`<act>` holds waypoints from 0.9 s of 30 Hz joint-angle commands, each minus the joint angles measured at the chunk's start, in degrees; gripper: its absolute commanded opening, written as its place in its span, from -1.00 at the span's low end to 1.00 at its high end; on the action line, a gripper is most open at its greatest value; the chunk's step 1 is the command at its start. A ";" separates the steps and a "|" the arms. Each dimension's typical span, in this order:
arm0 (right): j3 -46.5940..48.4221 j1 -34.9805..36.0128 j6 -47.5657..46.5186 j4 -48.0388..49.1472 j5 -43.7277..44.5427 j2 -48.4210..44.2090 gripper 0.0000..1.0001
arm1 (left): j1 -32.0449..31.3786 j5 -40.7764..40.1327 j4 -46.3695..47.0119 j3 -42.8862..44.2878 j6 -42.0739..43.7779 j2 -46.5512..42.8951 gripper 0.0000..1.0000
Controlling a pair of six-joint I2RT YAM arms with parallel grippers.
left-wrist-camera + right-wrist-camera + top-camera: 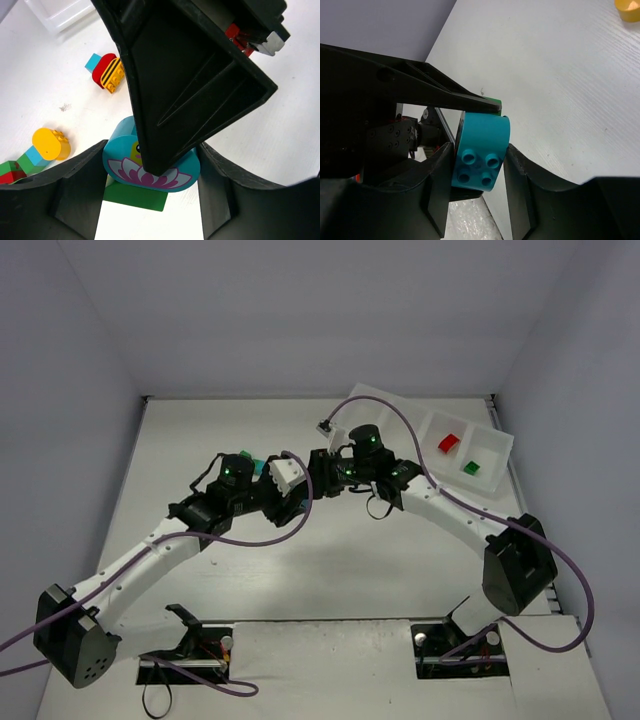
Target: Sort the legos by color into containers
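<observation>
Two robot arms meet over the middle of the white table (200, 440) in the view from above. The left hand (292, 495) and the right hand (322, 478) are tip to tip there, and only a little of what is between them can be seen from up here. A long white tray (362, 400) lies at the far right of the table. It has one red brick (448, 443) in one box and one small green brick (470, 467) in the next box. In the left wrist view, the left hand (152, 155) is partly closed. Its two fingers (80, 192) press on the sides of a blue-green brick (150, 172) with a flower picture on it. A second green brick (135, 197) is stuck under that one. A big black finger (190, 85) of the right hand lies across the blue-green brick. On the table behind are a red, yellow and blue stack (105, 72) and a round yellow brick (50, 144) joined to a row of blue, green and red ones. In the right wrist view, the right hand (480, 155) is closed on the same blue-green brick (482, 145). One finger touches each side, and its four bumps face the camera. The brick is held clear of the table.
</observation>
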 commanded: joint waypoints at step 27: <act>0.20 -9.46 -6.47 0.47 -7.04 -1.83 -1.00 | 0.37 1.35 -7.60 3.30 7.68 -5.78 0.61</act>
